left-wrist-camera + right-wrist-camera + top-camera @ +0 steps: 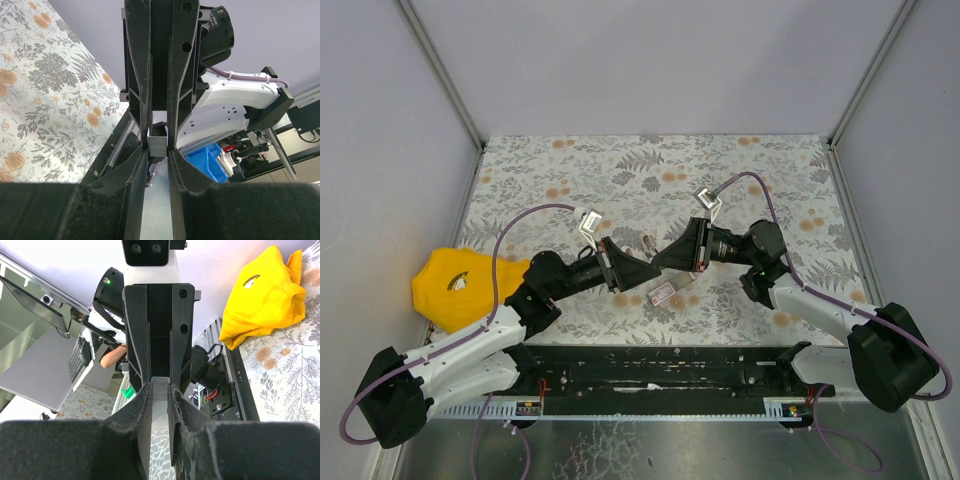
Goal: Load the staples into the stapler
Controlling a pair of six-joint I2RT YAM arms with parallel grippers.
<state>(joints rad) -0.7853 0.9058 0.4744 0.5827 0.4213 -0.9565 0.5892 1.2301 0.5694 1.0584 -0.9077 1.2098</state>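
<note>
My left gripper (650, 270) and right gripper (666, 260) meet tip to tip above the middle of the table. Both are shut on one short grey strip of staples, seen end-on between the fingers in the left wrist view (158, 142) and the right wrist view (161, 388). In the left wrist view my own gripper (159, 150) pinches its near end, with the right gripper's fingers (141, 75) above. The pink-and-white carton (662, 294) with its grey tray (685, 283) lies on the table just below the grippers. I see no stapler that I can recognise.
A yellow lumpy cloth-like thing (455, 285) lies at the table's left edge and also shows in the right wrist view (267, 287). A small pale piece (646, 242) lies behind the grippers. Grey walls close the table on three sides. The black base rail (660, 372) runs along the near edge.
</note>
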